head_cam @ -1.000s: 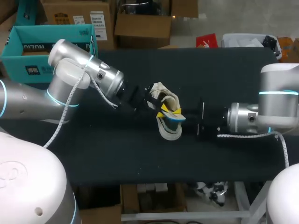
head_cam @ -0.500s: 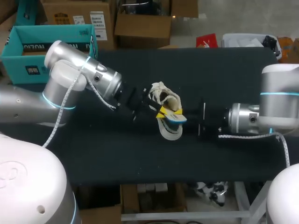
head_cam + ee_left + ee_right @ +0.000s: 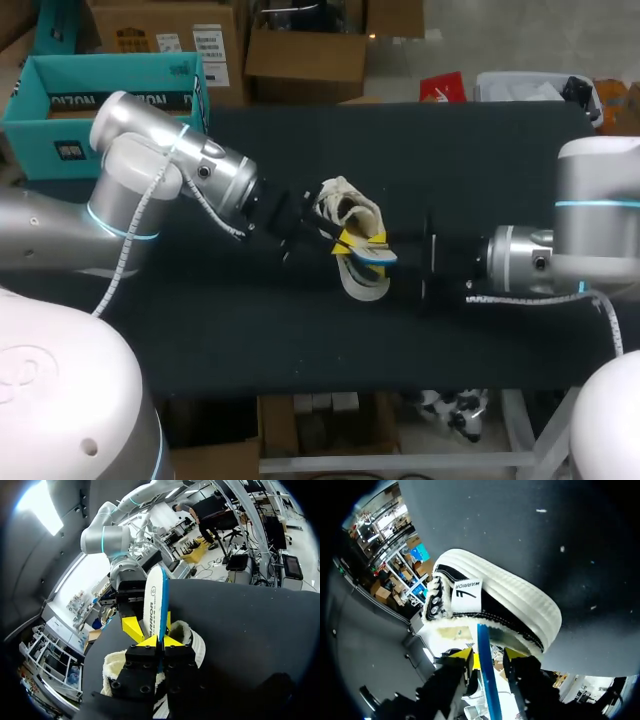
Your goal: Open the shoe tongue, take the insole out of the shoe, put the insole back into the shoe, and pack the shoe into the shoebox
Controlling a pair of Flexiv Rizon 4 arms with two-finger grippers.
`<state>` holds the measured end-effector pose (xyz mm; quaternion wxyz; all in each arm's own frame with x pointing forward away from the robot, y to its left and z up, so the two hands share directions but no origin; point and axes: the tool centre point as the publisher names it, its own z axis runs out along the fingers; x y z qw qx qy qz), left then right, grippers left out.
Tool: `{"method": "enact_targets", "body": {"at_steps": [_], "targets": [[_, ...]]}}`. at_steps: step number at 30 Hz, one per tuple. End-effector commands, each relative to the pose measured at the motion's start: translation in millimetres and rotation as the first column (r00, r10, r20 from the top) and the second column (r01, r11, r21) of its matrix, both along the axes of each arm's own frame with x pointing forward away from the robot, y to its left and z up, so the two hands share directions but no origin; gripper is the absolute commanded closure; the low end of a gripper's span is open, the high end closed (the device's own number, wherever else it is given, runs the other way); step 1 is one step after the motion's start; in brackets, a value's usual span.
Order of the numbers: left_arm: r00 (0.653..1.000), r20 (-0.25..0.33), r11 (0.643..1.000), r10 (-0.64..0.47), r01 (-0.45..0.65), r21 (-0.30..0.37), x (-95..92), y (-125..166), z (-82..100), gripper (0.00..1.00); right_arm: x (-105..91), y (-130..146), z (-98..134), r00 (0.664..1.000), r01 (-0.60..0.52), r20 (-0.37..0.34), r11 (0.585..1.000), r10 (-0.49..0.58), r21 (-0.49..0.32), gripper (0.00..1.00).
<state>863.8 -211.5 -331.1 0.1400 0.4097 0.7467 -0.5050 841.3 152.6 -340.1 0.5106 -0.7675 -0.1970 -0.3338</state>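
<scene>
The middle of the black cloth-covered table [image 3: 480, 150] is taken up by the white low-cut canvas shoe [image 3: 355, 210]; over it the blue-edged white insole [image 3: 372, 254] is pinched on edge by the left gripper [image 3: 161, 641] and met from the opposite side by the right gripper [image 3: 489, 655], so no passage is left between them; the way to the teal cardboard shoebox [image 3: 60, 110] is barred by the left arm [image 3: 170, 180]; the right side is crossed by the right arm [image 3: 520, 262]; bare cloth is left along the near edge and the far half.
</scene>
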Motion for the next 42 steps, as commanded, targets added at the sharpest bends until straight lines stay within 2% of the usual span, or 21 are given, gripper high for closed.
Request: {"method": "enact_targets", "body": {"at_steps": [1,3,6,18,26,28,29,32,35,39,41,42], "targets": [[1.000,0.001,1.000,0.007,-0.007,-0.010,-1.5,1,-3.8,1.00,-9.4,0,9,0.999,0.035,0.001,0.999,-0.035,-0.035,0.88],[1.000,-0.001,1.000,0.007,-0.007,-0.010,-0.9,0,-4.8,1.00,-9.8,0,8,0.999,0.037,0.003,0.999,-0.037,-0.034,1.00],[1.000,-0.004,1.000,0.012,-0.012,-0.008,1.2,-1,-6.6,1.00,-7.9,0,6,0.999,0.039,0.008,0.999,-0.039,-0.032,1.00],[0.996,-0.030,0.997,0.078,-0.078,0.008,27.7,5,-18.5,1.00,24.7,7,-12,1.000,0.023,-0.013,0.999,-0.023,-0.036,1.00],[0.995,-0.049,0.996,0.090,-0.090,0.006,31.1,8,-22.8,1.00,29.5,6,-14,0.999,0.025,-0.025,0.999,-0.026,-0.040,1.00],[0.995,-0.050,0.996,0.086,-0.086,0.003,28.1,9,-21.5,0.70,29.4,6,-14,0.999,0.027,-0.026,0.999,-0.028,-0.042,1.00],[0.996,-0.046,0.997,0.081,-0.082,-0.001,26.1,9,-20.2,0.62,29.1,5,-14,0.999,0.029,-0.026,0.999,-0.030,-0.043,1.00],[0.998,-0.028,0.998,0.063,-0.064,-0.011,19.1,6,-15.3,0.60,28.3,4,-14,0.999,0.034,-0.027,0.998,-0.035,-0.045,1.00],[0.999,-0.012,0.999,0.046,-0.046,-0.017,13.2,2,-10.5,0.62,28.1,4,-14,0.999,0.038,-0.029,0.998,-0.039,-0.045,1.00],[0.999,0.000,0.999,0.035,-0.035,-0.023,10.0,-4,-7.0,0.80,28.1,3,-15,0.999,0.039,-0.031,0.998,-0.040,-0.045,1.00],[0.999,0.006,0.999,0.035,-0.034,-0.020,10.0,-7,-7.2,0.82,27.8,4,-15,0.999,0.039,-0.032,0.998,-0.041,-0.045,1.00],[0.999,0.007,0.999,0.034,-0.034,-0.019,10.0,-8,-7.5,0.89,27.2,4,-15,0.999,0.040,-0.032,0.998,-0.041,-0.045,1.00]]}}
